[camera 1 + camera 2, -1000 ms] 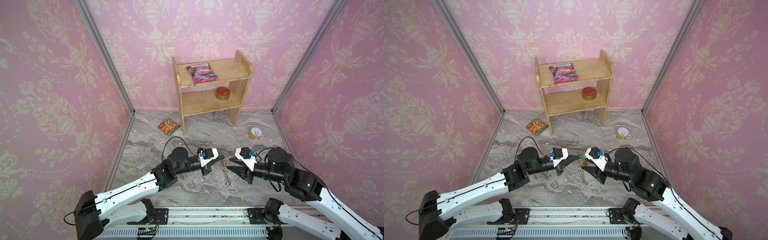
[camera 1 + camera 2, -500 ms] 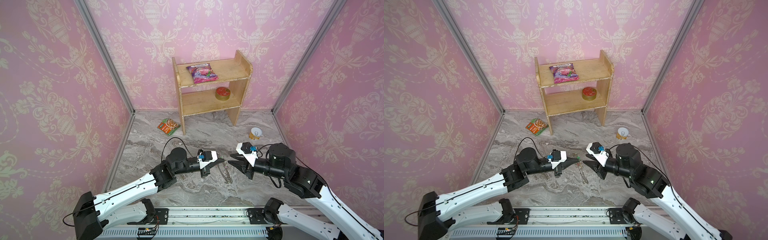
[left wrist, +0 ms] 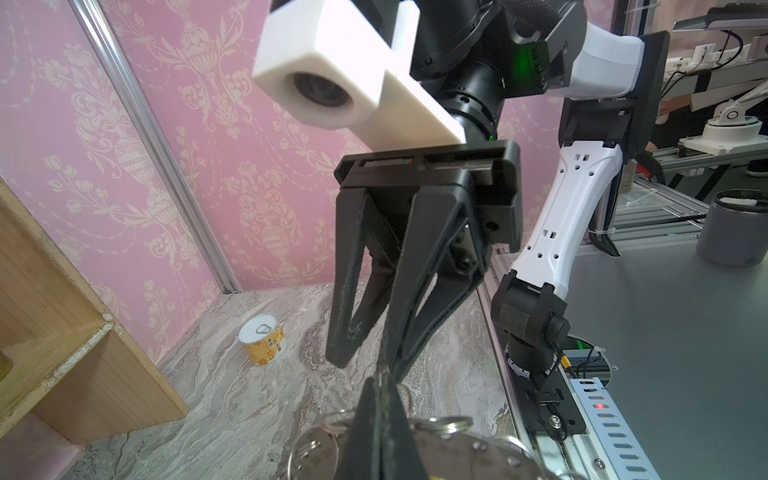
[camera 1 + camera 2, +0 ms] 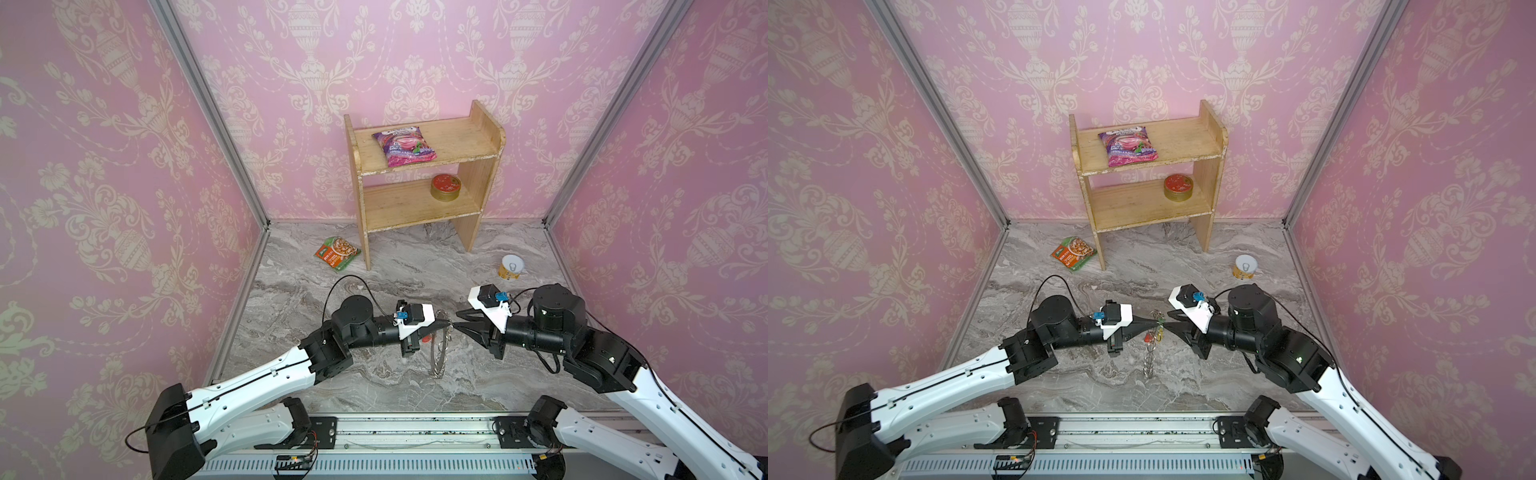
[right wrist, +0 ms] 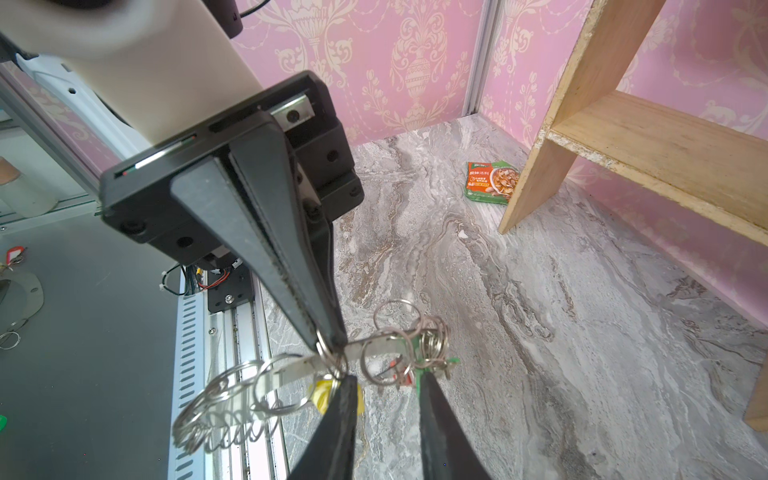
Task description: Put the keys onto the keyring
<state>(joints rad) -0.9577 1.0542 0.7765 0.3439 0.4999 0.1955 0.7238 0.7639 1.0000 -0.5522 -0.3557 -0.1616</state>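
Clenched, the left hand (image 5: 330, 345) pinches the keyring (image 5: 291, 370) by its flat grey band. The ring hangs upright and edge-on over the marble surface (image 4: 415, 270), and its wire loops (image 5: 232, 386) dangle where the opposite arm can reach them. In both top views this happens near 6 o'clock on the surface, front and centre, with the two arms pointing at each other tip to tip.

The right hand (image 5: 386, 376) faces it from 3 o'clock. Its fingers are parted with a clear gap and grasp nothing that can be made out. One fingertip (image 5: 432, 399) sits against the green-tagged key (image 5: 436, 365). A red-tagged key (image 5: 401, 376) hangs in the same cluster of loops, and a yellow-tagged key (image 5: 322, 395) hangs just below the left hand's grip. The cluster is too tangled to tell whether each key is fully threaded.

The pose suggests one hand steadies the ring in the air while the other works a key.

A wooden shelf (image 4: 399, 203) stands at 12 o'clock, a small can (image 4: 512, 266) at 2 o'clock and a food packet (image 4: 336, 252) at 11 o'clock, all well apart from the hands.
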